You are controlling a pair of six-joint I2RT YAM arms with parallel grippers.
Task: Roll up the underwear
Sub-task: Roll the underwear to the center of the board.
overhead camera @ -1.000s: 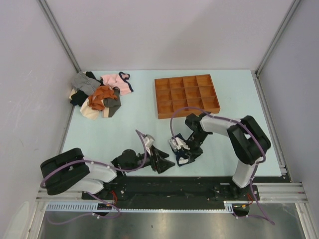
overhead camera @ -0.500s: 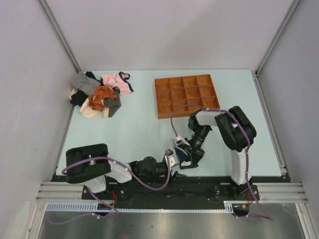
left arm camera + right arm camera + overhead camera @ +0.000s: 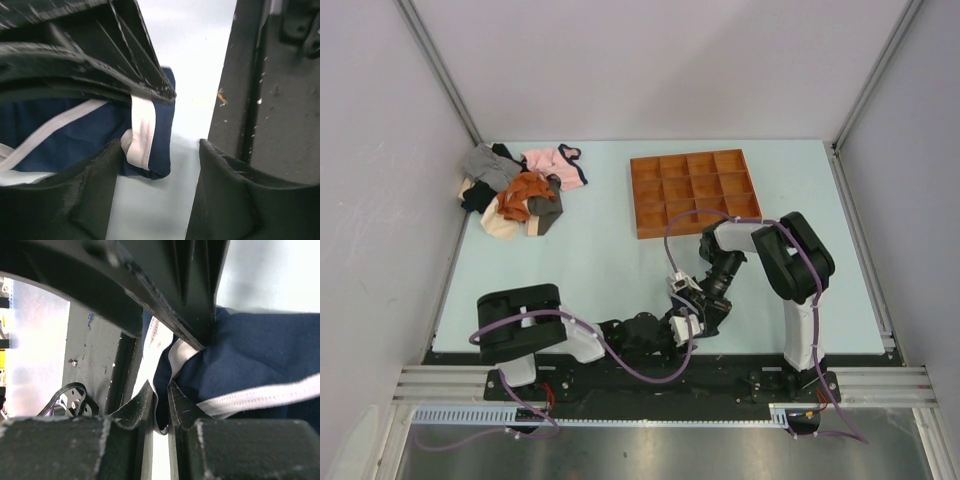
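The underwear point(image 3: 75, 130), navy with white trim, lies bunched on the pale blue counter point(image 3: 600, 270) close to its near edge, right of centre, where the two robot arms meet over it. The right jaws are pinched almost together on a fold of the navy cloth, and the right wrist view shows a sliver of fabric caught between the two fingers point(image 3: 225, 450). The left jaws stand apart, with a finger point(image 3: 75, 200) on either side of a trimmed corner of the garment. Whether they touch the cloth cannot be told. From above, the garment is mostly hidden beneath the two wrists. A black rail point(image 3: 270, 100) runs near that corner, along the counter's edge. Farther back, a brown tray point(image 3: 695, 195) of square compartments sits right of centre. A heap of clothes point(image 3: 520, 190), pink and orange among them, lies at the far left corner, well apart from the arms.
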